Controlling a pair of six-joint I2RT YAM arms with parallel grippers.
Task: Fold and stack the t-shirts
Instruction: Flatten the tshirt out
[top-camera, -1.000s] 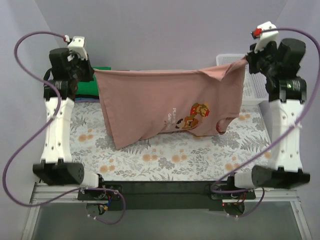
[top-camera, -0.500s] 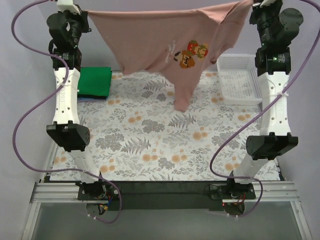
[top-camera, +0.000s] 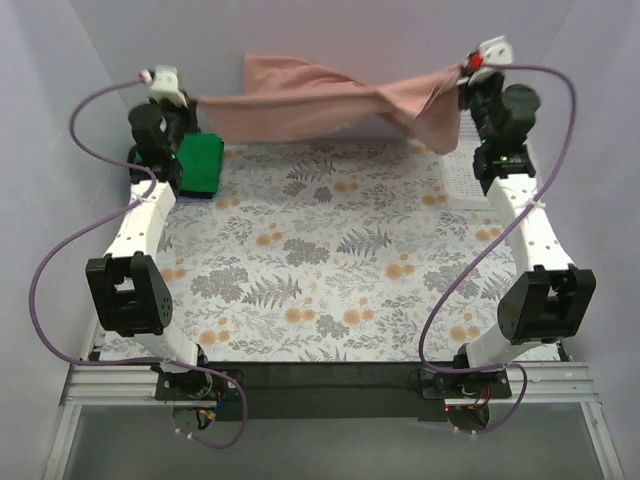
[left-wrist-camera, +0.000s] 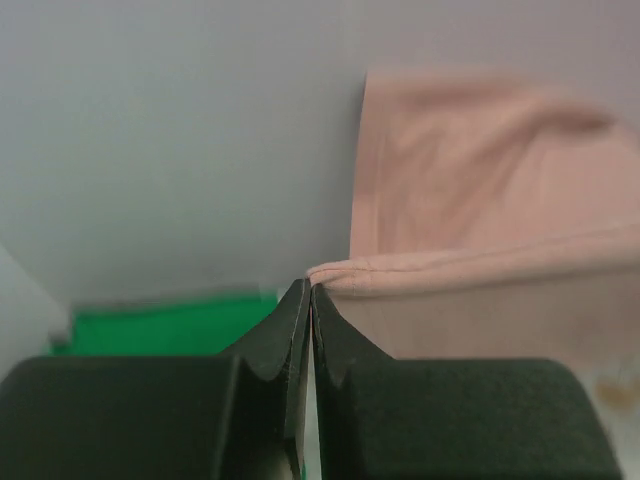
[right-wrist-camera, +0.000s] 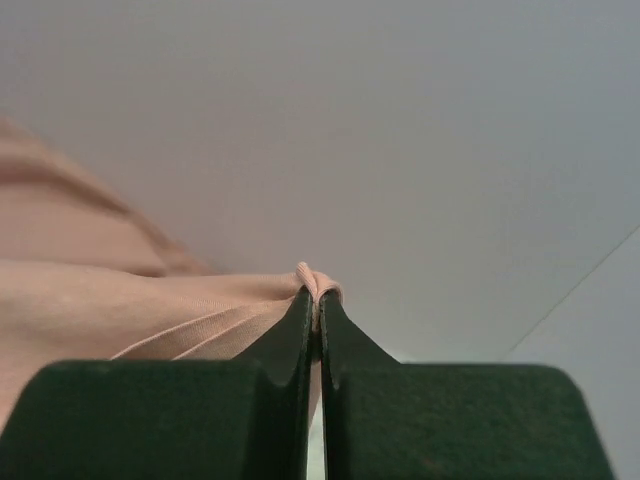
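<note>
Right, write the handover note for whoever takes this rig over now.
The left end effector is shut on one edge of the pink shirt.
The right end effector is shut on the opposite edge.
The pink shirt is stretched out between them above the far end of the table.
Done: the green shirt lies folded at far left.
Left: lay the pink shirt flat, fold it, stack it.
</note>
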